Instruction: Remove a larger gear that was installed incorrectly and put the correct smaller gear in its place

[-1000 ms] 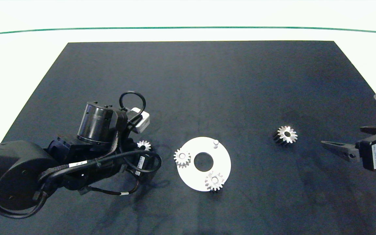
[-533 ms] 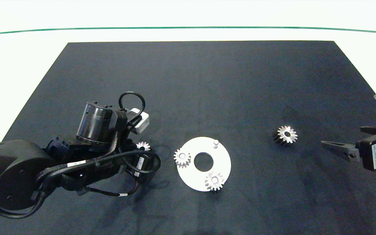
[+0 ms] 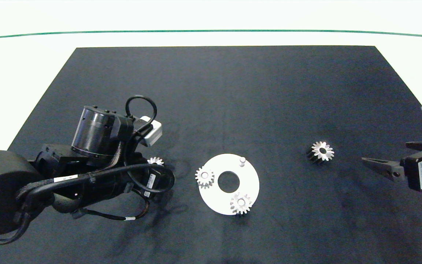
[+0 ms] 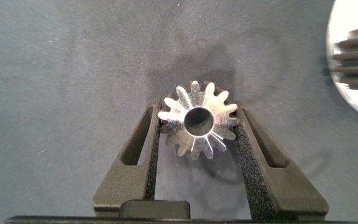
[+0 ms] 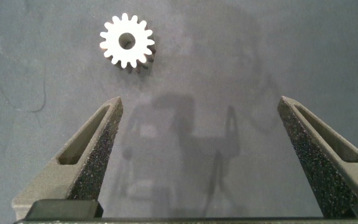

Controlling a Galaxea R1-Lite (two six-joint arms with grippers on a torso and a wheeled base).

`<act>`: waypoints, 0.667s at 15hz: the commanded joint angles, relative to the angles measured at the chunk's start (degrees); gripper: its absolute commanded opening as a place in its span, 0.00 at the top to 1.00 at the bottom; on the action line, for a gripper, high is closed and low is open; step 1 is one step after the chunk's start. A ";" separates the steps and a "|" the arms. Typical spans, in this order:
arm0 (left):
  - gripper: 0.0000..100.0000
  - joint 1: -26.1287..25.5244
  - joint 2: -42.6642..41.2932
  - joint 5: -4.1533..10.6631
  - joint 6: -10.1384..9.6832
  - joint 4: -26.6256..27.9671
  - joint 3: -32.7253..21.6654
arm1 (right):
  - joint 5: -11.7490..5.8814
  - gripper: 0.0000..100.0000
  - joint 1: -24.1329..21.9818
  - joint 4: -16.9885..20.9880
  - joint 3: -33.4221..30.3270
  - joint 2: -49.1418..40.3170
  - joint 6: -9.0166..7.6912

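The left gripper has its jaws clamped on the smaller gear, one padded finger on each side of its teeth; the right gripper has its jaws wide apart with nothing between them. Four gears are in sight: three small ones and one larger gear. Two grippers, one white disc and one bare peg complete the count. In the head view the held gear is only a sliver at the left centre of the frame, half hidden by the left arm, while two other small gears sit on the white disc at the centre, and the peg stands at the disc's upper right. The left wrist view alone shows the grip itself and the gear's look: short, silver, stubby teeth, round centre bore. The larger gear lies on the dark mat at the right centre, taller, with long pointed teeth and dark flanks. The right wrist view shows it in its upper left, well apart from the fingers.
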 commanded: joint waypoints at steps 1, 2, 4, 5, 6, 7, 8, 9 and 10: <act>0.84 -1.48 -3.53 0.72 0.05 2.56 -1.43 | 0.08 0.00 -0.07 0.02 0.07 -0.62 0.10; 0.84 -2.71 -4.06 0.81 0.05 3.18 -2.13 | 0.00 0.00 0.02 0.10 0.07 -0.70 1.86; 0.84 -6.05 -4.85 0.81 0.05 3.27 -3.27 | -0.18 0.00 -0.25 0.10 -0.20 -0.79 3.88; 0.84 -7.72 -4.76 0.98 -0.04 3.35 -3.89 | -0.27 0.00 -1.56 0.10 -0.20 -0.79 4.23; 0.84 -9.31 -4.59 1.51 0.05 3.35 -4.68 | -0.18 0.00 -2.62 0.02 -0.20 -0.88 4.49; 0.84 -10.80 -4.06 2.13 0.05 3.44 -5.82 | -0.09 0.00 -4.20 0.02 -0.20 -0.88 4.67; 0.84 -11.24 -3.79 2.48 -0.04 3.79 -6.52 | 0.00 0.00 -5.17 0.02 -0.20 -0.88 4.93; 0.84 -13.79 -2.30 3.97 -0.04 7.66 -9.07 | 0.79 0.00 -6.93 -0.07 -0.11 -1.76 5.20; 0.84 -14.75 -0.98 5.03 -0.04 9.42 -11.18 | 0.96 0.00 -8.07 0.02 -0.02 -2.55 5.20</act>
